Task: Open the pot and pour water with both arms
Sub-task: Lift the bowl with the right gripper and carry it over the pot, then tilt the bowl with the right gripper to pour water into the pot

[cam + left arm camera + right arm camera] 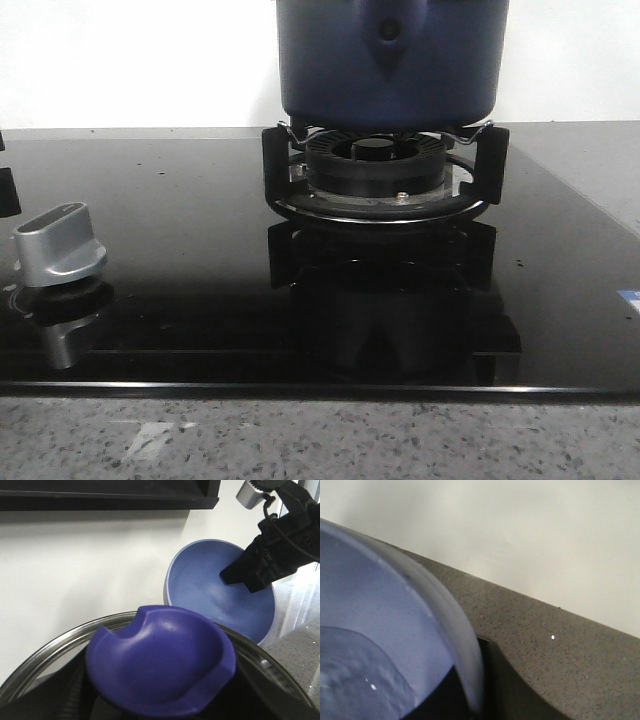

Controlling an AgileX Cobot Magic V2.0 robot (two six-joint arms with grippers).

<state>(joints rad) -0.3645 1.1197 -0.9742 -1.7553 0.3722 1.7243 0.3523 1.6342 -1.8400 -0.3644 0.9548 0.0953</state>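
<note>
The lid (160,667) was off the pot (392,60); the right claw (250,577) gripped the tilted bowl (220,592), its water still unpoured; the left claw's grip couldn't be told.

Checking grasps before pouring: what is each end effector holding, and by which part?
Right end effector grips the blue bowl at its rim. Left end effector likely holds the glass lid by its knob; fingers hidden.
</note>
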